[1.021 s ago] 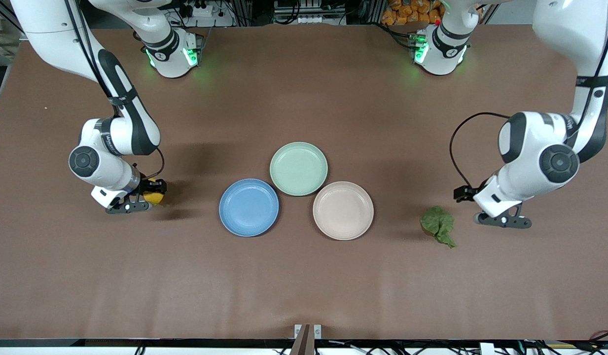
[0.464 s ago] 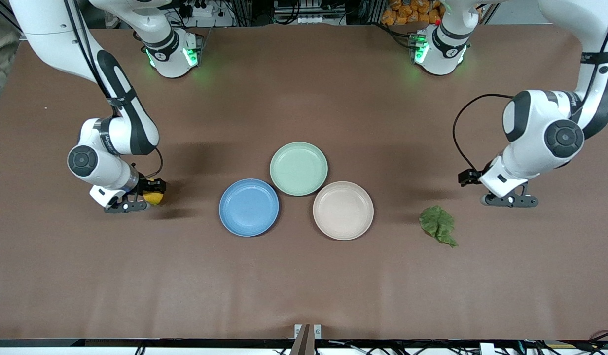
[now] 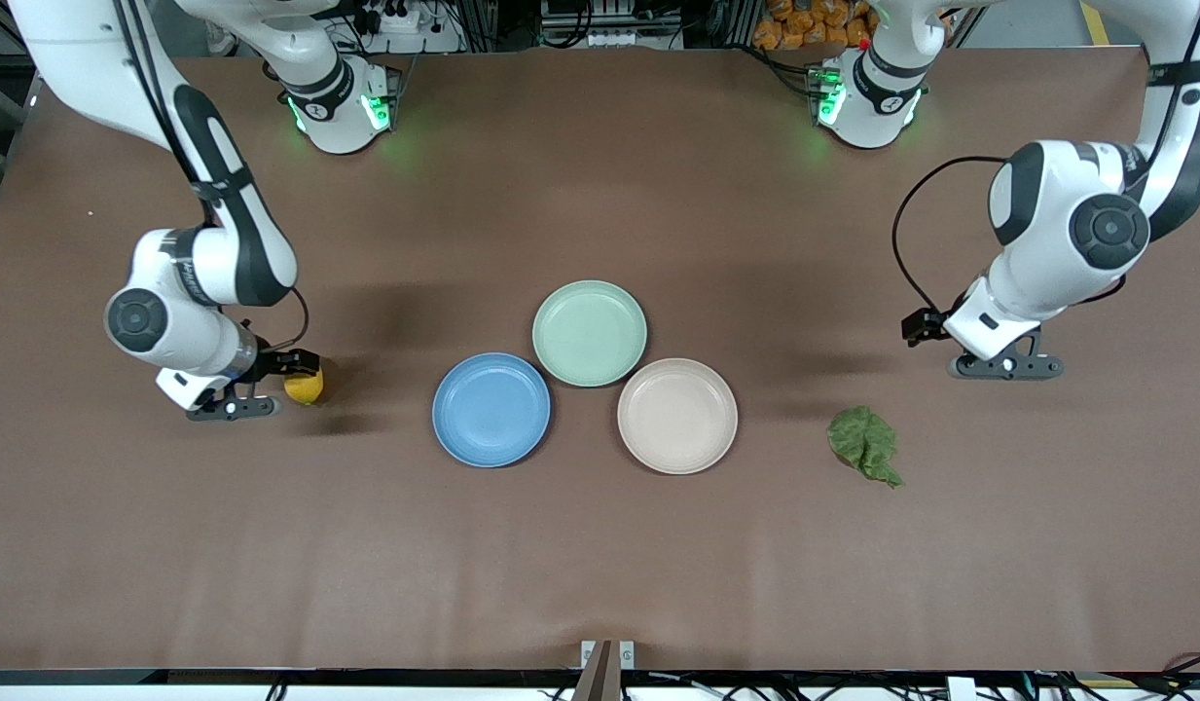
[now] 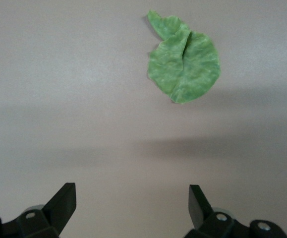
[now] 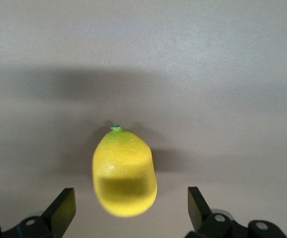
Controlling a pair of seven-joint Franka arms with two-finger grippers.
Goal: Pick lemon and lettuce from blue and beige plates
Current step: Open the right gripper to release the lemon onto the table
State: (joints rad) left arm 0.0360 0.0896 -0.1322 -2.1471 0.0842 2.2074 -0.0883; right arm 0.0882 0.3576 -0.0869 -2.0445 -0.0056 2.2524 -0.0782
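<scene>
The lemon [image 3: 305, 387] lies on the brown table toward the right arm's end, apart from the plates. My right gripper [image 3: 232, 408] is open beside it; in the right wrist view the lemon [image 5: 125, 172] lies just ahead of the open fingers [image 5: 61, 208], untouched. The lettuce [image 3: 864, 445] lies on the table toward the left arm's end. My left gripper [image 3: 1006, 367] is open and empty, above the table beside the lettuce, which also shows in the left wrist view [image 4: 183, 64]. The blue plate [image 3: 490, 410] and the beige plate [image 3: 677, 416] are both empty.
An empty mint-green plate [image 3: 590, 333] touches the blue and beige plates, farther from the front camera than both. The arm bases [image 3: 342, 97] stand along the table's back edge.
My right gripper has let go of the lemon and drawn back from it. My left gripper has risen and moved away from the lettuce toward the arm bases.
</scene>
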